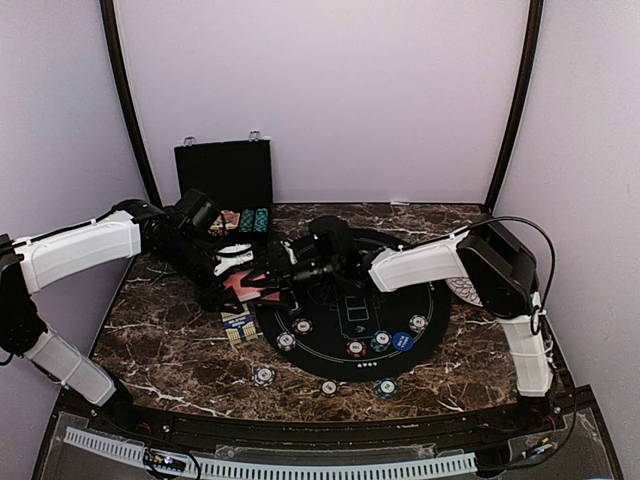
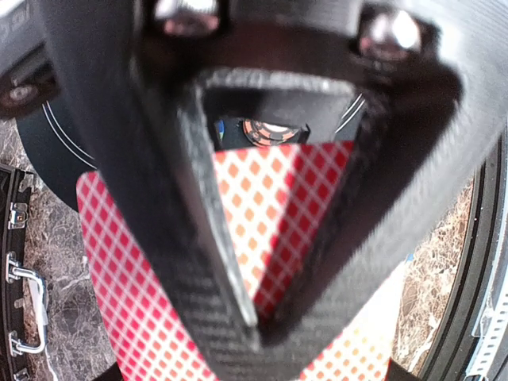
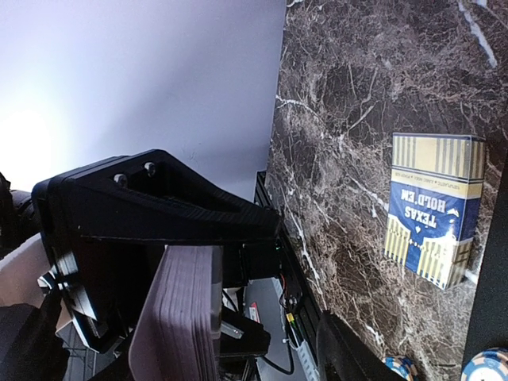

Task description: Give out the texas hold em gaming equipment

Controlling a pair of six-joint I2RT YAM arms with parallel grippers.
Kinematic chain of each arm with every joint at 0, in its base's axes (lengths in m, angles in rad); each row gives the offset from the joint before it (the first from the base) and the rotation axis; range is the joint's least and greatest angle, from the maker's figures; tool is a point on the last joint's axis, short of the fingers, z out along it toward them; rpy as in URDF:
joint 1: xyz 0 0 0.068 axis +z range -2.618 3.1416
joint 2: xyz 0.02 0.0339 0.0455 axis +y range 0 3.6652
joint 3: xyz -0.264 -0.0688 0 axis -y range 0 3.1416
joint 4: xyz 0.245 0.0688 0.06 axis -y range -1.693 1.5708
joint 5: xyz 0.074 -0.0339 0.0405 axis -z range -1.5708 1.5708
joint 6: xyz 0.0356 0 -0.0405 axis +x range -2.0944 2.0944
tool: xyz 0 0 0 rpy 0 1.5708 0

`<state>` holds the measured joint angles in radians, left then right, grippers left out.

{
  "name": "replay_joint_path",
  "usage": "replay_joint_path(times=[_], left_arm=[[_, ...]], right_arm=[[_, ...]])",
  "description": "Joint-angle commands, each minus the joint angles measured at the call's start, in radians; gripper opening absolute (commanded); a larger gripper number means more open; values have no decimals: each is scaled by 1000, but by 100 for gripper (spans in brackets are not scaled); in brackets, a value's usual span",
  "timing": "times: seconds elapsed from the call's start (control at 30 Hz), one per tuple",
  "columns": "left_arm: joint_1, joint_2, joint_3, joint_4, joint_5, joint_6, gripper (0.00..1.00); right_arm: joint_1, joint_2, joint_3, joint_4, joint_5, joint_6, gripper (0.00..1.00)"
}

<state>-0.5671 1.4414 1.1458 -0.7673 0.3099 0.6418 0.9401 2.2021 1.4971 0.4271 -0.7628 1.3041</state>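
Two arms meet at the 9 o'clock edge of the black mat (image 1: 325, 352). The left gripper (image 2: 254, 329) is pressed together, pinching the red-backed cards (image 2: 274, 206), which form a thick stack seen edge-on from the right wrist. The right gripper (image 1: 288, 268) sits just beside them; whether its claw is spread I cannot tell. Poker chips (image 1: 356, 348) and a blue disc (image 1: 402, 342) lie toward the mat's 6 o'clock, and the card box (image 3: 432, 206) lies at its 8 o'clock.

A dark brown, white-veined marble counter (image 1: 170, 340) sits inside a booth of plain pale lilac walls (image 1: 320, 100), softly and evenly lit. Black curved poles (image 1: 125, 100) rise from its rear corners. A white slotted strip (image 1: 300, 467) runs along the near edge.
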Motion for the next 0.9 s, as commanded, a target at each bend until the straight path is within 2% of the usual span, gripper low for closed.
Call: replay_joint_path(times=[0.0, 0.47, 0.87], left_arm=[[0, -23, 19, -12, 18, -2, 1], [-1, -20, 11, -11, 10, 4, 0], [-1, -13, 3, -9, 6, 4, 0]], right_arm=[[-23, -36, -41, -60, 22, -38, 58], [-36, -126, -68, -91, 32, -62, 41], [-37, -166, -64, -80, 34, -51, 38]])
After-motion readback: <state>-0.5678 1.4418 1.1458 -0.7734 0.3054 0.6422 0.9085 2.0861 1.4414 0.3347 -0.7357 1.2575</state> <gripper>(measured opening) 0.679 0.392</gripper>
